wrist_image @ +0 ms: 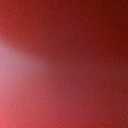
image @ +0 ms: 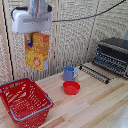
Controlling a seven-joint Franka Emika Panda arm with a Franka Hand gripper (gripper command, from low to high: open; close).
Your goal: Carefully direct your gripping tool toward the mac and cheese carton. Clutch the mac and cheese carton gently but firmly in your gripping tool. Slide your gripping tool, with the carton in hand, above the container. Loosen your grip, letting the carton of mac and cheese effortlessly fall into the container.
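Note:
In the exterior view, my white boxy gripper [image: 31, 35] is high up at the exterior view's left and is shut on the top of the orange-yellow mac and cheese carton [image: 38, 52]. The carton hangs tilted in the air, well above the table. The red latticed basket [image: 25, 100] with its blue-grey rim handle stands on the table below, slightly toward the exterior view's left of the carton. The wrist view shows only a blurred red surface filling the frame.
A blue mug [image: 70, 73] and a small red bowl [image: 71, 87] sit on the wooden table [image: 95, 105]. A black toaster oven [image: 112, 55] with its door down stands at the exterior view's right. A slatted wall is behind.

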